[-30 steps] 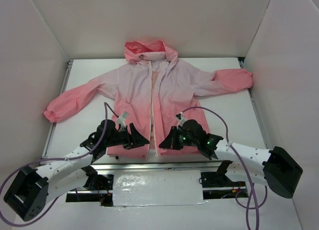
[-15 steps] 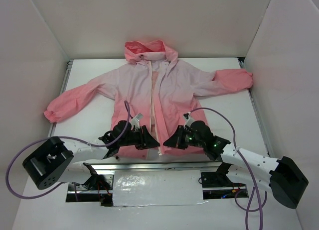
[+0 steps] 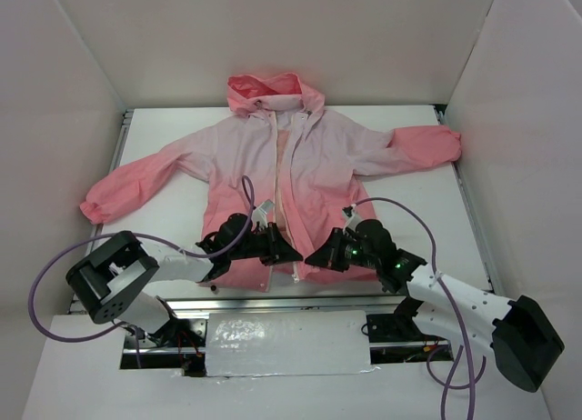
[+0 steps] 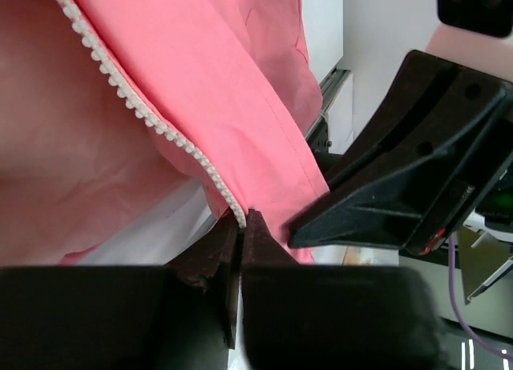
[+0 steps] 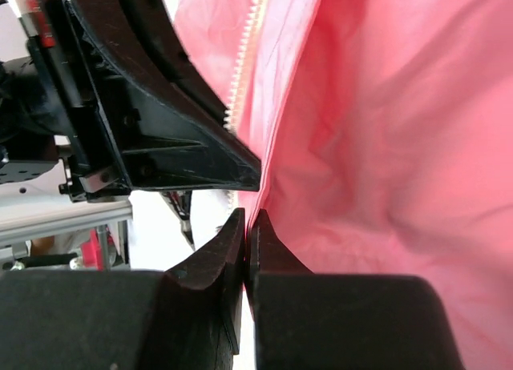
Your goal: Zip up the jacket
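Observation:
The jacket point(image 3: 318, 156) lies flat on the white table, hood at the far end, front open, with its white zipper point(image 3: 276, 165) running down the middle. My left gripper point(image 3: 291, 255) is at the hem and shut near the bottom end of the right zipper edge point(image 4: 210, 171); the teeth end between its fingertips point(image 4: 255, 226). My right gripper point(image 3: 315, 256) faces it from the right, shut on the coral front flap point(image 5: 276, 146) of the same panel. The two grippers' tips nearly touch. In the right wrist view the left gripper point(image 5: 160, 130) hides part of the zipper teeth point(image 5: 244, 62).
White walls close in the table point(image 3: 164, 220) on the left, back and right. A metal rail and a shiny foil patch point(image 3: 286, 334) run along the near edge. Purple cables point(image 3: 400, 211) loop over both arms. The jacket's sleeves point(image 3: 118, 193) spread to both sides.
My left arm has swung right to the zipper's bottom end and its jaws have closed on the right edge. The right gripper has shifted slightly, still shut on its panel.

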`<state>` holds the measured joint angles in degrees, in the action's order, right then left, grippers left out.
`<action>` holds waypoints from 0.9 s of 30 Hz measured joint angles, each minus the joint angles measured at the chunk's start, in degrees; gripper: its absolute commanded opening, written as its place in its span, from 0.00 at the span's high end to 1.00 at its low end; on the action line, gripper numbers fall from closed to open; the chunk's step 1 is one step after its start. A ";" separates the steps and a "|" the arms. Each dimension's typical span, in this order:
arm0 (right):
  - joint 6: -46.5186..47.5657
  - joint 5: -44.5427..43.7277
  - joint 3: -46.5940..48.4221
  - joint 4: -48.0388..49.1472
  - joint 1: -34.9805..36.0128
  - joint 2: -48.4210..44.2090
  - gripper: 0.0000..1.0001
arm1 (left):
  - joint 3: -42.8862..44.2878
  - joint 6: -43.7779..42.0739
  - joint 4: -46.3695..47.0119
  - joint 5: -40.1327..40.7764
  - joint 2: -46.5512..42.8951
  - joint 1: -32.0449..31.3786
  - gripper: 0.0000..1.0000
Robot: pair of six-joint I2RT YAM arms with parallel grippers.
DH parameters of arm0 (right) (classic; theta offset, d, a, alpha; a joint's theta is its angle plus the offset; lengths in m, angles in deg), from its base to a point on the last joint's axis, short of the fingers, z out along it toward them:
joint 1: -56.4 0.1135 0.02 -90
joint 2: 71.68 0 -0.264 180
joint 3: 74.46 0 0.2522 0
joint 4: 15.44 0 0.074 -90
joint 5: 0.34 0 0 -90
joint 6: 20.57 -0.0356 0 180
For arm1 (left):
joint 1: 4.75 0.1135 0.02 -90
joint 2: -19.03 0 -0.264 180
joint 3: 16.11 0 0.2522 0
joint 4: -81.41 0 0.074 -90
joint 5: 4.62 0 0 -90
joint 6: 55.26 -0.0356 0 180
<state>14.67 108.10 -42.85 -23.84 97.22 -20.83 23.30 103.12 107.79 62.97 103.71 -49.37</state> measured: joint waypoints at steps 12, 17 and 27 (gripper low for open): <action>10.25 -3.52 6.97 -17.11 -1.73 -0.11 0.44 | 5.70 -6.43 -14.08 1.49 -7.06 -0.15 1.00; 16.02 -5.88 20.44 -26.95 -1.05 -3.78 0.41 | 12.02 -11.89 -21.92 1.90 -9.46 -0.24 1.00; 17.29 -0.13 24.33 -28.79 -0.24 -4.28 0.41 | 13.25 -16.00 -27.67 1.73 -11.82 -0.42 1.00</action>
<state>31.96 107.97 -18.52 -52.62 96.98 -25.12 36.54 87.12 80.12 64.69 91.89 -49.79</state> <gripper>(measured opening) 0.595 0.118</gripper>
